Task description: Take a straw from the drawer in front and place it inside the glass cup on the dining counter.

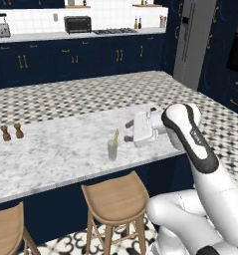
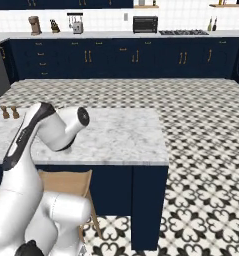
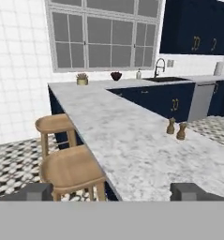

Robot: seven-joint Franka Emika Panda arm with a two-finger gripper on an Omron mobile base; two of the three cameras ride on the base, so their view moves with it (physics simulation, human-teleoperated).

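The glass cup [image 1: 112, 150] stands near the front edge of the dining counter [image 1: 56, 149]. The pale-yellow straw [image 1: 115, 137] leans inside it, its top sticking out above the rim. My gripper [image 1: 126, 131] hovers just right of the cup and slightly above it, pointing left along the counter. Its jaws are open and hold nothing. In the hand view the gripper [image 3: 113, 191] has its fingertips [image 3: 36, 191] far apart, looking down the marble dining counter [image 3: 132, 145]. In the right base view my arm hides the cup. The drawer is in view in the back cabinets.
Two small brown shakers [image 1: 12, 132] stand at the counter's left, also seen in the hand view as shakers [image 3: 176, 128]. Round wooden stools [image 1: 115, 199] stand under the front edge. A back worktop with a toaster oven [image 1: 77, 24] lies across the tiled floor.
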